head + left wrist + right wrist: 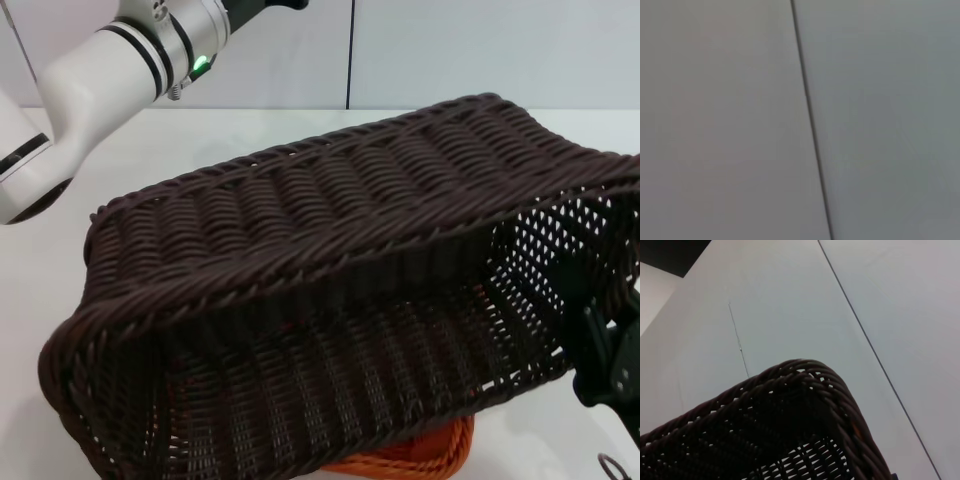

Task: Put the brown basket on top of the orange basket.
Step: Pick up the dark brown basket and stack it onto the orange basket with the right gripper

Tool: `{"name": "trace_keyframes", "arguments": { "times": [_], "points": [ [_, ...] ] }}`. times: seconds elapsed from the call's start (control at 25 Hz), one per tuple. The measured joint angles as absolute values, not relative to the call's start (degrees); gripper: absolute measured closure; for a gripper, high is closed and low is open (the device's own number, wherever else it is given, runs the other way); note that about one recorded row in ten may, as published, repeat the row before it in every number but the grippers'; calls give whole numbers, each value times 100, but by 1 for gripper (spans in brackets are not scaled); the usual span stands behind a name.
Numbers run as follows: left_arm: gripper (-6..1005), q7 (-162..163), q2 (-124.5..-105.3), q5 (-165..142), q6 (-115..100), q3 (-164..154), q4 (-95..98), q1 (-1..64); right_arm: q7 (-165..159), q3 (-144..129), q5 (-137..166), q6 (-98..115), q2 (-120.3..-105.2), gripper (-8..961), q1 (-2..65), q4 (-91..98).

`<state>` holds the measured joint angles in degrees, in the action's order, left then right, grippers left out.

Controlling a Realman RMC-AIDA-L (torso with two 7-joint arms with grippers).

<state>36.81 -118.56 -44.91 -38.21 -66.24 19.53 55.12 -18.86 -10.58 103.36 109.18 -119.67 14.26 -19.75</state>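
orange basket (425, 457) low at near edge of head view, only sliver of braided rim showing, on white table (300, 135). brown basket (340, 300) raised above it, tilted steeply, opening toward camera, hiding most of orange one. right gripper (610, 365) at brown basket's right end, dark parts against openwork side; jaws hidden, cannot tell grip. right wrist view: brown rim corner (810, 372) close up against pale wall. left arm (110, 70) raised far left, gripper out of view.
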Motion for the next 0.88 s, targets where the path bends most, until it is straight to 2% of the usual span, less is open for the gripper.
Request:
{"name": "trace_keyframes", "arguments": {
  "times": [0.32,0.88],
  "points": [
    [156,3682,-11856,-4493,-3808,-6699,1963,5520,-1702,-982,10297,10900,-11986,772,1217,-2279],
    [156,3632,-11856,-4486,-3805,-6706,1977,5510,-1831,-818,10269,10606,-11959,768,1331,-2343]
  ]
}}
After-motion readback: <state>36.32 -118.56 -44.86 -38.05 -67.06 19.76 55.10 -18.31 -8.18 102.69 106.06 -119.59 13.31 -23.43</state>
